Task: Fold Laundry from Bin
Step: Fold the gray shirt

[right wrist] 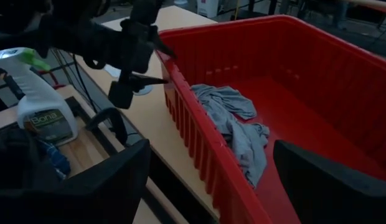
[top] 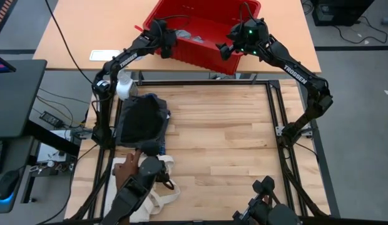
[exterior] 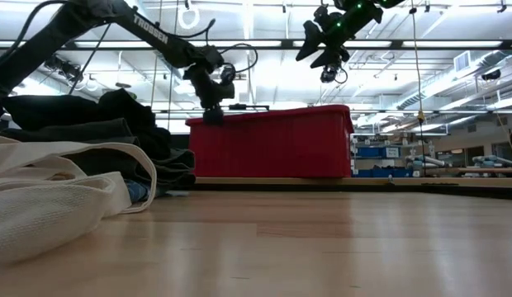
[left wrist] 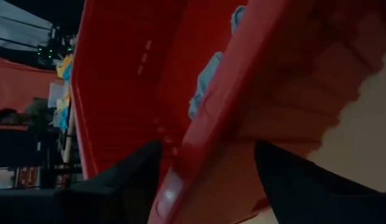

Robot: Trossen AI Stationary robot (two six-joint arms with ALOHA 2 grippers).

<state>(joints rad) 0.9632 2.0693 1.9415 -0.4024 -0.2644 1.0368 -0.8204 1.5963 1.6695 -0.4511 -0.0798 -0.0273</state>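
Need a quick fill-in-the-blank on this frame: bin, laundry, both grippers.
1. The left gripper straddles the bin's ____.
2. The grey piece lies inside the ____.
3. The right gripper hovers over the bin with its fingers ____.
4. The spray bottle stands ____ the bin.

Missing words: rim; bin; open; outside

The table point(top: 231, 150) lies bare centre and right; dark laundry point(top: 141, 120) and a tote bag point(top: 153, 197) crowd its left edge.
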